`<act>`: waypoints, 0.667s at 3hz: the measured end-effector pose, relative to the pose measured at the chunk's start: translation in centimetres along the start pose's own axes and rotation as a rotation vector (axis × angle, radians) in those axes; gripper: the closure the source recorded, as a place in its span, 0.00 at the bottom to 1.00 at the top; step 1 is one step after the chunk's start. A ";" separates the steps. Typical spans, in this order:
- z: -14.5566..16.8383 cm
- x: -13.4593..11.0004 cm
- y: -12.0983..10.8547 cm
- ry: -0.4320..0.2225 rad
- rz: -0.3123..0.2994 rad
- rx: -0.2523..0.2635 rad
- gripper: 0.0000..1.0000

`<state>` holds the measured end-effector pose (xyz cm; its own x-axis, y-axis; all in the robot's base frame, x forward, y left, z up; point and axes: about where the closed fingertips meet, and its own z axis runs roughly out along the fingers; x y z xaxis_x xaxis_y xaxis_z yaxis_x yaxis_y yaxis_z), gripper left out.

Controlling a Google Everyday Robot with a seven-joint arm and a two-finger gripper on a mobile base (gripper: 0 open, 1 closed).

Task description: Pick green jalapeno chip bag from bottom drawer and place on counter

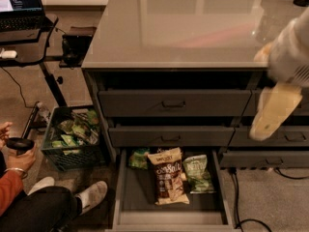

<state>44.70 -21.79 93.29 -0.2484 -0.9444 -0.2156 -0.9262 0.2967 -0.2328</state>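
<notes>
The bottom drawer (126, 197) is pulled open at the lower middle of the camera view. On its floor lie a tan-and-brown bag (166, 176) in the middle, the pale-green jalapeno chip bag (198, 173) to its right, and a smaller, brighter green bag (139, 158) at the back left. The glossy grey counter (178, 25) spans the top. My gripper (273, 110) hangs at the right edge, in front of the upper drawers, well above and to the right of the chip bag.
Closed grey drawers with dark bar handles (173, 103) sit above the open drawer. A dark crate of snack bags (71, 135) stands on the floor to the left. A seated person (29, 202) holding a black hand controller is at the lower left. A cable (236, 197) runs on the floor at right.
</notes>
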 end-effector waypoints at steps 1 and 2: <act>9.9 2.1 1.4 -0.011 0.047 -0.072 0.00; 17.8 3.1 1.3 -0.044 0.038 -0.088 0.00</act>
<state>47.80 -21.78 75.41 -0.2729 -0.9249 -0.2647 -0.9382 0.3168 -0.1394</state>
